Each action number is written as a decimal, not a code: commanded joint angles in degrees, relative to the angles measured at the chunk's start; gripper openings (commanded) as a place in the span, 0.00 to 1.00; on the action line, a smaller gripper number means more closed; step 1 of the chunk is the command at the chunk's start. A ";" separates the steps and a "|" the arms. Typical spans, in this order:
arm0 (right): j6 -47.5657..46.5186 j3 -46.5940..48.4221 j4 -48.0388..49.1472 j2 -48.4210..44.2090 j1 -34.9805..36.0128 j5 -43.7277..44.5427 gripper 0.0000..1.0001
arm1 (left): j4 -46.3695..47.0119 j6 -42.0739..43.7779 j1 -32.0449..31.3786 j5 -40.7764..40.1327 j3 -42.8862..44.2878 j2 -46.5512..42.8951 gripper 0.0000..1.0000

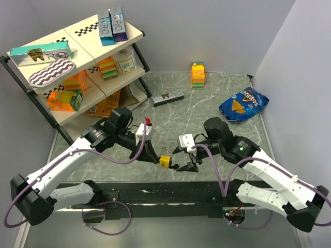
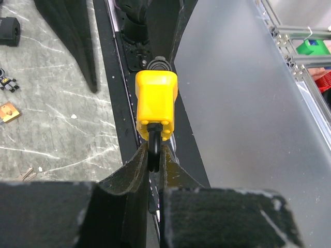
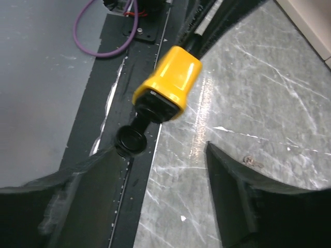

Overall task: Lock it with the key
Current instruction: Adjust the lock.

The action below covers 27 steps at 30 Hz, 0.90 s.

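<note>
- Top: left gripper (image 1: 156,158) is clamped on the yellow lock (image 1: 164,161), over the near edge of the table (image 1: 217,98).
  The lock's long axis runs roughly left to right, with its bottom end facing the right gripper (image 1: 186,166) just beside it.
  A small speck on the table just beyond the lock looks like the key bunch (image 1: 166,148).
- Left wrist: fingers (image 2: 132,178) pinch the dark shackle (image 2: 153,147), and the lock body points straight away from them.
  A dark stub (image 2: 158,63) sits at the body's far end.
  A gold-brown piece, likely a small padlock, lies on the table off to the left, apart from the lock.
- Right wrist: jaws stand apart with nothing between them.
  The lock is dead ahead, bottom end toward the camera, with the stub protruding near one finger.
  Can't tell whether the stub is a key.
  The right arm is the nearer one; my guess is it has to come in along the lock's axis.
</note>
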 commanded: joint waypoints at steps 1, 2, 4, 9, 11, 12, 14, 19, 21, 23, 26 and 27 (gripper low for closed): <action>0.06 1.98 0.57 0.19 0.89 -1.78 0.68 | 5.34 -2.91 -0.35 3.54 -0.34 -0.25 0.01; 0.15 2.16 1.01 0.28 0.89 -1.69 0.66 | 5.25 -2.82 -0.44 3.63 -0.43 -0.34 0.01; -0.11 2.51 1.19 0.46 0.98 -1.08 0.64 | 5.16 -2.82 -0.53 3.72 -0.43 -0.25 0.01; -2.22 3.30 -0.56 0.81 1.07 -0.11 0.58 | 4.81 -2.65 -0.88 4.07 -0.43 -0.25 0.01; -2.13 3.48 -0.57 0.90 1.24 -0.11 0.57 | 5.25 -3.00 -1.05 3.72 -0.69 -0.25 0.01; -2.04 3.74 -0.48 0.81 1.24 -0.11 0.57 | 5.51 -3.17 -1.14 3.72 -0.78 -0.34 0.01; -1.87 4.00 -0.39 1.07 1.51 -0.20 0.56 | 5.95 -3.35 -1.41 3.80 -0.96 -0.16 0.01; -1.69 5.23 0.13 1.60 1.77 -0.02 0.53 | 6.48 -4.05 -1.93 3.89 -1.48 0.19 0.01; -1.08 5.85 0.22 1.95 2.03 -0.37 0.52 | 7.36 -4.93 -2.11 3.80 -1.92 0.19 0.01; -0.11 6.03 0.48 2.04 2.12 -1.08 0.52 | 7.97 -5.46 -2.11 3.63 -2.10 0.10 0.01; 0.77 5.85 0.92 1.87 2.56 -1.52 0.52 | 8.76 -6.60 -2.20 3.19 -2.45 0.01 0.01; 0.94 5.76 1.01 1.87 2.56 -1.60 0.52 | 9.03 -6.86 -2.20 3.19 -2.54 0.10 0.01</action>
